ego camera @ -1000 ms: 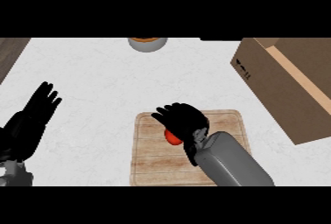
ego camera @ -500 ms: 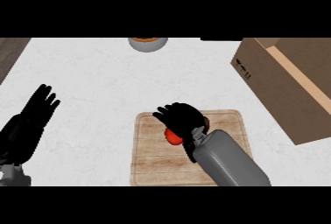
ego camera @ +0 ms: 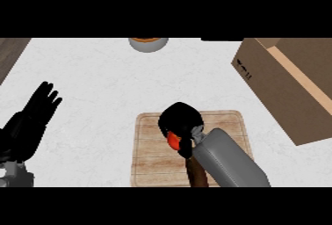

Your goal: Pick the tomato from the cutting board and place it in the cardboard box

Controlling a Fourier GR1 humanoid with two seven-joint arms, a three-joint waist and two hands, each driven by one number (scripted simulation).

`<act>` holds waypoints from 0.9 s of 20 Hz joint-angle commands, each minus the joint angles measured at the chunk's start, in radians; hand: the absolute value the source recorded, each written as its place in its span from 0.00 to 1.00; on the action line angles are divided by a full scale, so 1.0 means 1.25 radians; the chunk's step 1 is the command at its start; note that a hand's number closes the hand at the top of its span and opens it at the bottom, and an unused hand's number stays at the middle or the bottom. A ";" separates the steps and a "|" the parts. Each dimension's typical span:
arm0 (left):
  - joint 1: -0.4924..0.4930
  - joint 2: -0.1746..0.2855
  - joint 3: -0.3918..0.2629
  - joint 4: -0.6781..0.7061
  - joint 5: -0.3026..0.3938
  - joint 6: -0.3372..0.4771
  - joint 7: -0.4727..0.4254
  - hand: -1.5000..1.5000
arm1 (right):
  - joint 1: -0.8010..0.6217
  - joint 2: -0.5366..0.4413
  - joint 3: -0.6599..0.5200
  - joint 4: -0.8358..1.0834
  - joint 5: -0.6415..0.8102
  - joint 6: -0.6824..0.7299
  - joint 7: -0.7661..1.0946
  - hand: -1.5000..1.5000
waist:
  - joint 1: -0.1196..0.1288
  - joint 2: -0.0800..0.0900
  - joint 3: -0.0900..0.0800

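Black right hand curls round tomato over cutting board.

The lone head view looks steeply down on the counter and cutting board.

A white, faintly marbled kitchen counter carries three things. A pale wooden cutting board lies flat at the near middle. A brown cardboard box sits at the right, turned at an angle, close to the board's far right corner but apart from it. A grey bowl holding something orange stands at the far edge, partly cut off.
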 commanded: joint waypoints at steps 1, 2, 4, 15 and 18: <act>-0.002 0.022 0.021 -0.007 0.020 -0.018 0.019 0.50 | -0.012 0.007 -0.056 0.043 -0.005 -0.044 0.053 1.00 | 0.002 0.000 0.000; 0.010 0.023 0.021 -0.007 0.012 -0.011 0.021 0.50 | 0.013 0.001 -0.113 0.027 -0.004 -0.036 0.107 1.00 | -0.004 -0.001 0.000; 0.012 0.008 0.002 -0.002 -0.009 -0.006 -0.005 0.50 | -0.029 -0.008 -0.222 0.110 -0.001 -0.082 0.198 1.00 | 0.001 0.007 0.000; 0.017 -0.015 -0.009 0.018 -0.018 -0.012 -0.029 0.50 | -0.195 -0.029 -0.385 0.259 0.028 -0.235 0.362 1.00 | 0.005 0.002 0.000; 0.033 0.008 0.029 0.029 0.007 -0.038 -0.045 0.50 | -0.132 -0.047 -0.355 0.192 0.053 -0.280 0.338 1.00 | -0.001 0.000 0.000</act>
